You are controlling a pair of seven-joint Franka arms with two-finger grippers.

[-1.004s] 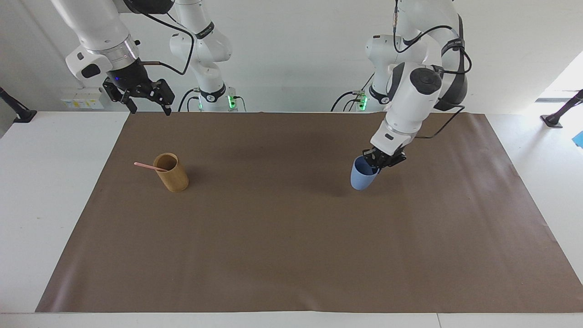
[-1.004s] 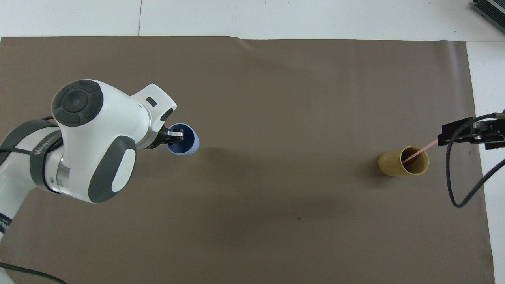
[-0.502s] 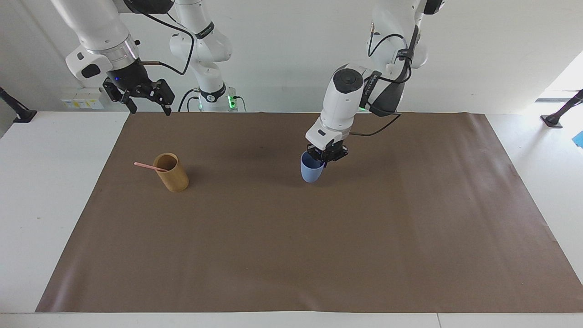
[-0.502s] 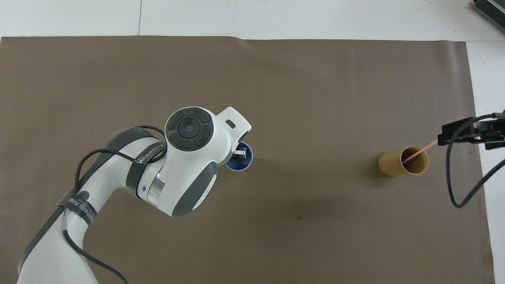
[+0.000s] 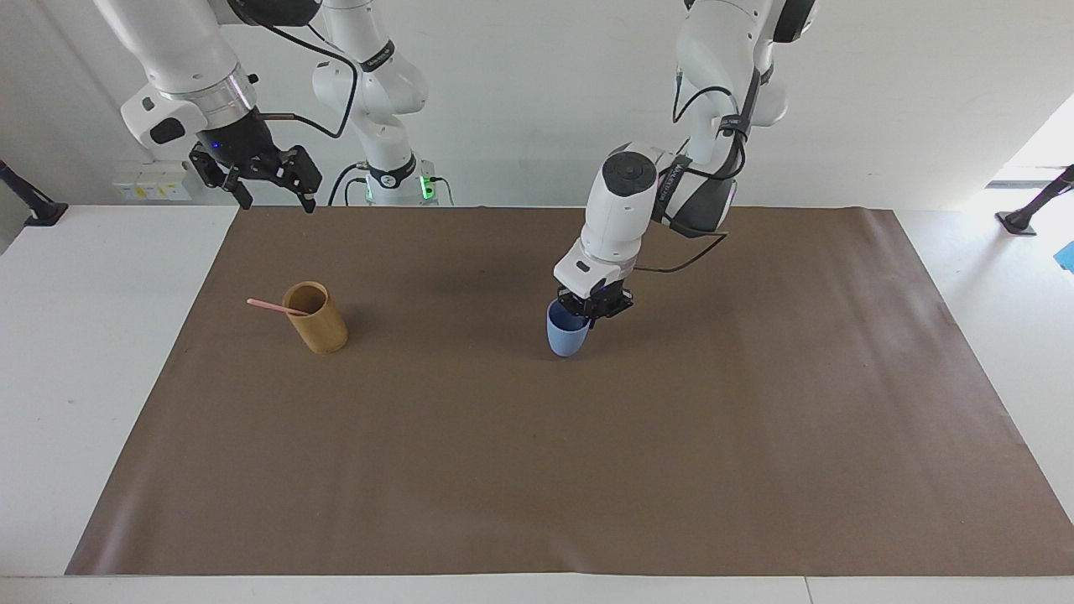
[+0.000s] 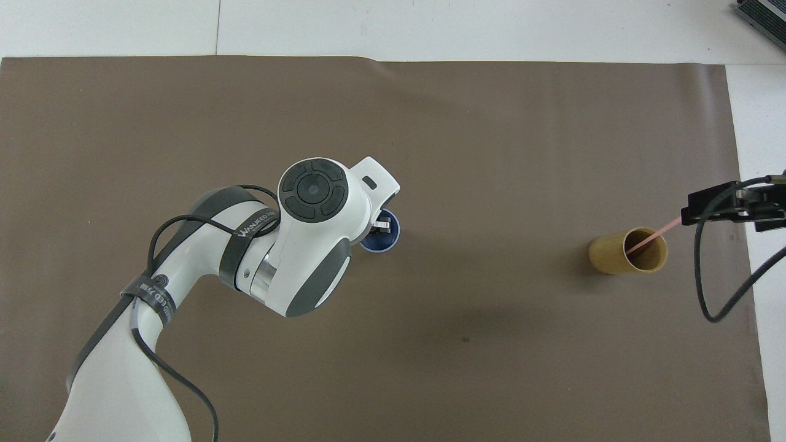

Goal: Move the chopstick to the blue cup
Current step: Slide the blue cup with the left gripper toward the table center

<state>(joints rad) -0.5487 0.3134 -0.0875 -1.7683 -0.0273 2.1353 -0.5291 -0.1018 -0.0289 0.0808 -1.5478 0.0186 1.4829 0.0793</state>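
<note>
The blue cup (image 5: pixel 566 335) hangs upright over the middle of the brown mat, its base at or just above the surface. My left gripper (image 5: pixel 590 306) is shut on its rim, one finger inside the cup (image 6: pixel 384 240). In the overhead view the left gripper (image 6: pixel 382 226) is mostly hidden under its own wrist. The pale pink chopstick (image 5: pixel 273 307) leans in the tan holder (image 5: pixel 317 323) toward the right arm's end, its top sticking out over the rim (image 6: pixel 654 236). My right gripper (image 5: pixel 278 204) waits open, raised near the mat's edge at the right arm's end.
The brown mat (image 5: pixel 537 470) covers most of the white table. The tan holder (image 6: pixel 614 258) is the only other object on it. A black cable (image 6: pixel 706 288) loops below the right gripper (image 6: pixel 724 205).
My left arm carried the blue cup from the left arm's end to the middle of the mat, then lowered it slightly. The right arm, the holder and the chopstick stayed put.
</note>
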